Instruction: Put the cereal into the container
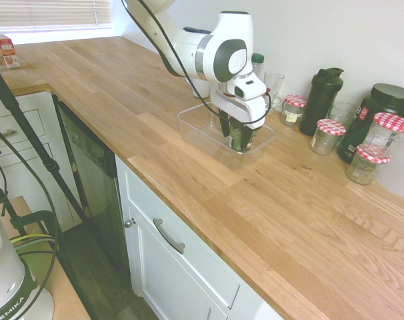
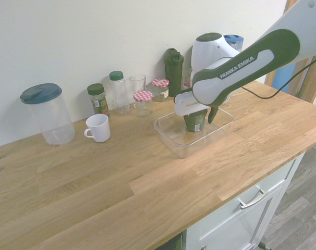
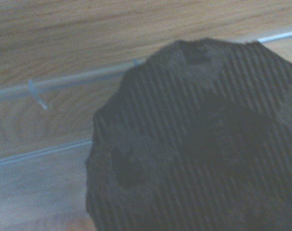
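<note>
Where container (image 2: 184, 147) sits on wooden counter (image 1: 189, 200), tub (image 2: 195, 121) upright inside its walls. Hand (image 1: 239, 127) pointing down into container, fingers either side of tub; fingers fully open, not gripping. Along wall, near container: shaker (image 2: 173, 73), red-checked jars (image 2: 143, 103). Seen in second exterior view, white mug (image 2: 98, 128) left of container, lidded pitcher (image 2: 48, 114) farther left. Tub's ridged dark lid (image 3: 199, 144) blurred in wrist view.
</note>
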Motion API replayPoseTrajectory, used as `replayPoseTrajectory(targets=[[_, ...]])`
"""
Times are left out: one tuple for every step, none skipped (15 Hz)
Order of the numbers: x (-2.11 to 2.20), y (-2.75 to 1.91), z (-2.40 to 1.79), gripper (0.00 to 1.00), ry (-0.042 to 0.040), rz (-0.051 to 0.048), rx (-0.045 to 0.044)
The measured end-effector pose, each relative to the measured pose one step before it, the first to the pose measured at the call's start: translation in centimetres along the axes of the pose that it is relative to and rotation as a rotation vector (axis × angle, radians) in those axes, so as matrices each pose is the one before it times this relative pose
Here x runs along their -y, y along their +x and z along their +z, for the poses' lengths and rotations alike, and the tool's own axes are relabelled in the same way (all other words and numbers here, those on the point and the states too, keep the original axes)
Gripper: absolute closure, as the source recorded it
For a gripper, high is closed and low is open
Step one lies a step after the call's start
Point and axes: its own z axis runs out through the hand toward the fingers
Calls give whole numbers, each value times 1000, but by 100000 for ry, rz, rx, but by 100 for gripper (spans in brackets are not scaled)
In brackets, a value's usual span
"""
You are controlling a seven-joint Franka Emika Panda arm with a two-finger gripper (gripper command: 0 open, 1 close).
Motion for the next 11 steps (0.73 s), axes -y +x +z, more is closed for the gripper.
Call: replayPoseTrajectory(targets=[[-606, -75, -1074, 0, -465, -162, 335], [-583, 46, -1290, 0, -417, 66, 411], [-654, 154, -1545, 0, -432, 28, 139], [-740, 164, -1555, 0, -894, -465, 312], [-876, 106, -1530, 0, -1227, -936, 1010], [-1007, 72, -1593, 0, -1237, -1401, 1465], [-974, -43, -1463, 0, -1048, -1426, 1611], [-1000, -77, -1352, 0, -1031, -1690, 1584], [-1005, 4, -1123, 0, -527, -1777, 1712], [-914, 112, -768, 0, -210, -1707, 1488], [-915, 203, -364, 0, -258, -1307, 804]])
